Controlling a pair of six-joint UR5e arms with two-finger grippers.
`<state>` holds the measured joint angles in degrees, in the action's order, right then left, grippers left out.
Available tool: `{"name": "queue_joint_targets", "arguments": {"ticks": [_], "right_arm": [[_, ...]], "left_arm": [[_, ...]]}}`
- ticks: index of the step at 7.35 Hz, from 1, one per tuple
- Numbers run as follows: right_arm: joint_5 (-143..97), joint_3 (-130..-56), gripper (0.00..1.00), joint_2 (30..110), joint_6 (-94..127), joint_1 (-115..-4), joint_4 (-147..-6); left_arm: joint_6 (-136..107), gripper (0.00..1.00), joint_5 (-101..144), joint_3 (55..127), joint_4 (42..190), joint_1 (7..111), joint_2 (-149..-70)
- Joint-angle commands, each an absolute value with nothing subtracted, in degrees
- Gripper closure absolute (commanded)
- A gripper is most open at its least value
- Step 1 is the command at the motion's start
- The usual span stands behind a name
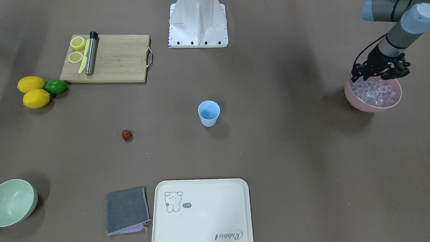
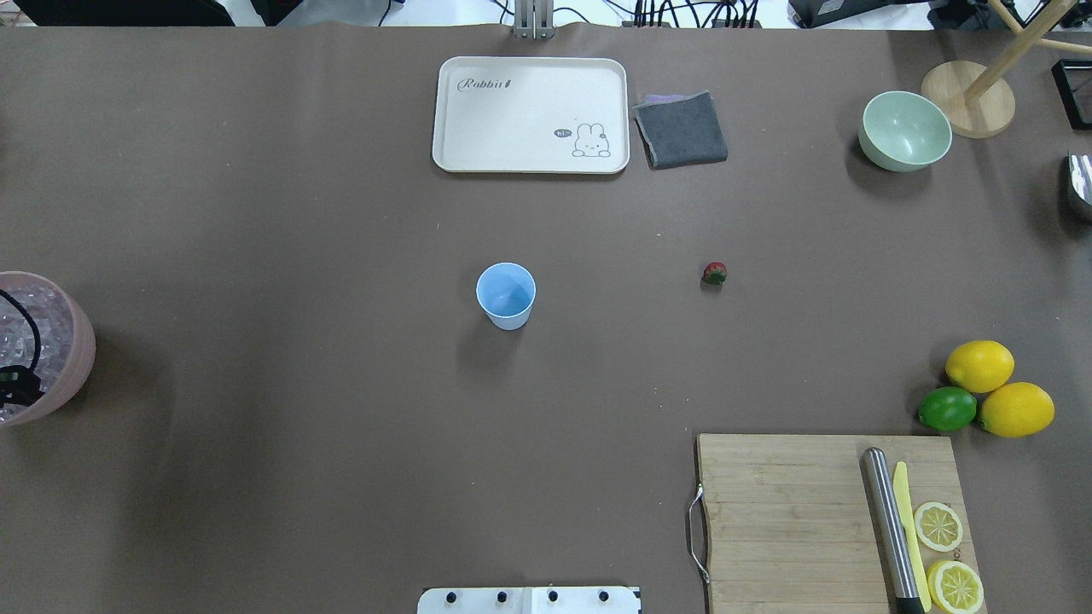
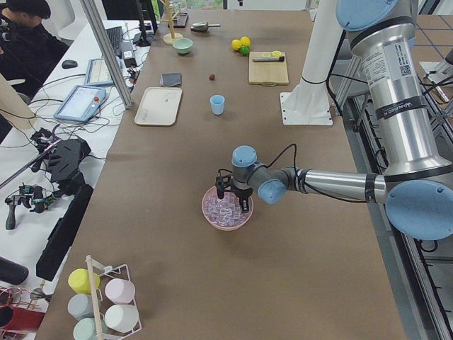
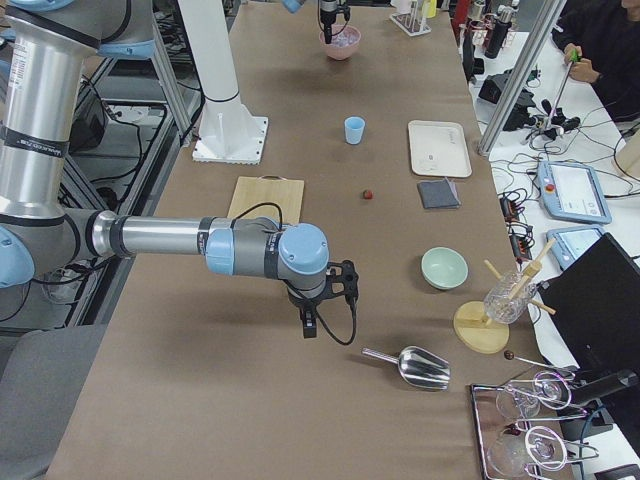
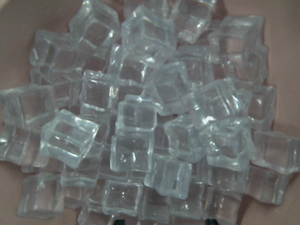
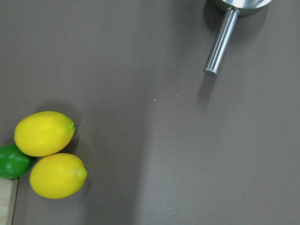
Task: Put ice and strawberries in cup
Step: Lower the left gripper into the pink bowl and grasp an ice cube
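Left tool: the left tool (image 1: pixel 379 74) hangs low over the pink bowl (image 1: pixel 371 107) at the table's (image 1: pixel 285 151) far left end, on the robot's left; its jaws are about half open with nothing between them.
Left wrist view: the heap of ice (image 5: pixel 140 117) fills the view, and two dark fingertips (image 5: pixel 121 221) peek in at the bottom edge, well apart from each other.
Ice: clear, glassy cubes piled in the pink bowl; none can be seen in the cup.
Cup: the light blue cup (image 1: pixel 208 113) stands upright near the middle of the table, well apart from the pink bowl; its inside looks bare.
Strawberry: the strawberry (image 1: pixel 126 135) lies on the bare table to the robot's right of the cup, apart from it.
Right tool: the right tool (image 4: pixel 312 318) hangs above the table beyond the right end of the cutting board; it is fully open and holds nothing.
Right wrist view: two lemons (image 6: pixel 44 133) and a lime (image 6: pixel 11 161) lie touching, and the handle of a metal scoop (image 6: pixel 222 42) shows at the top.
Cutting board: the wooden cutting board (image 1: pixel 114 58) near the robot's right carries two lemon halves (image 1: pixel 77 43), a yellow knife (image 1: pixel 84 57) and a steel muddler (image 1: pixel 91 53).
Far side: a cream tray (image 1: pixel 201 215), a grey cloth (image 1: pixel 127 210) just beside it, and a pale green bowl (image 1: pixel 15 201) further right.
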<state>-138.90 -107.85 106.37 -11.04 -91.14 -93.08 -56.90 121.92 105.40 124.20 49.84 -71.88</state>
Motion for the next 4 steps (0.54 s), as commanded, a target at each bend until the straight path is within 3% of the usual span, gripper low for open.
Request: {"name": "queue_joint_targets", "arguments": {"ticks": [1, 4], "right_arm": [[-139.5, -107.8, 0.0, 106.6, -10.8, -91.1, -93.1], [-139.8, -107.9, 0.0, 106.6, -10.0, -91.1, -92.9]], "left_arm": [[-56.0, 1.0, 122.7, 106.0, 123.8, 50.2, -72.2], [-46.5, 1.0, 130.1, 106.0, 121.4, 55.7, -72.2]]}}
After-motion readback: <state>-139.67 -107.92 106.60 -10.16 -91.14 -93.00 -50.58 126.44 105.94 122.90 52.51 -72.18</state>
